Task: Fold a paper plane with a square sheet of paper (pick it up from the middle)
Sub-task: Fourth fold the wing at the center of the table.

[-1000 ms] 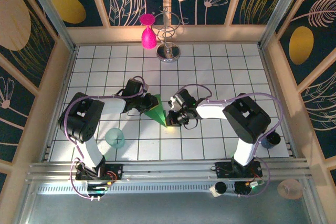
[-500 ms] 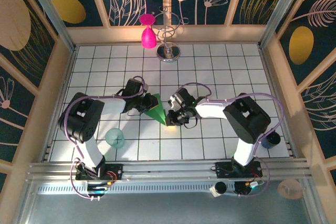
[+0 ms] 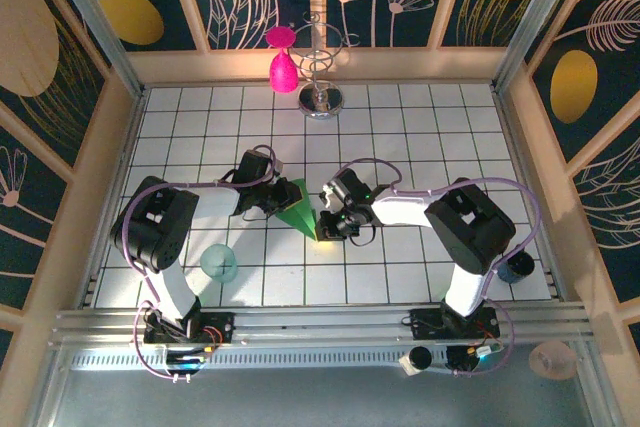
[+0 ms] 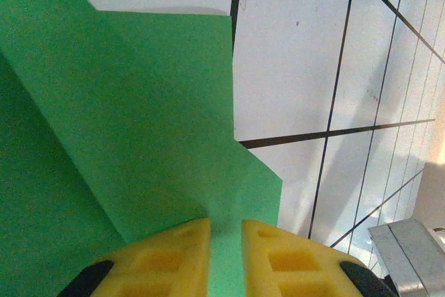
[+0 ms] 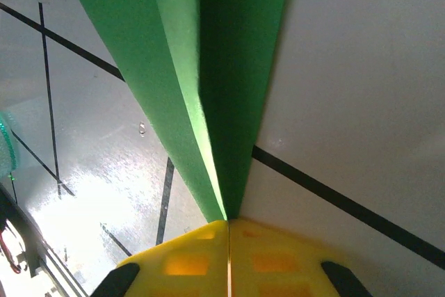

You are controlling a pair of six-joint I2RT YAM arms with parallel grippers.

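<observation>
Looking at the top view first: your paper plane [image 3: 299,209] lies on the tiled table [image 3: 420,127], mid-table between the two wrists, and reads as a green triangle. The left gripper [image 3: 275,203] is at the plane's left edge and the right gripper [image 3: 326,224] is at its near tip; you can't read either jaw gap from up here. A translucent teal cup [image 3: 219,263] sits near the left arm, apart from the paper. A pink teardrop object [image 3: 283,72] is beside a wire stand [image 3: 322,97] at the far edge, well apart from the plane. Left wrist view: the yellow fingers [image 4: 163,259] are nearly closed and are over the green paper of the plane, which shows between them. Beyond them you see overlapping folded layers with stepped edges lying on white tile. Right wrist view: the yellow fingers [image 5: 174,262] are pressed together with only a thin seam between them. The plane's pointed end runs straight into that seam, so the gripper is clamped on the tip. The centre crease runs away from the fingers, one side lit and the other in shadow, with tile and black grout lines underneath.
</observation>
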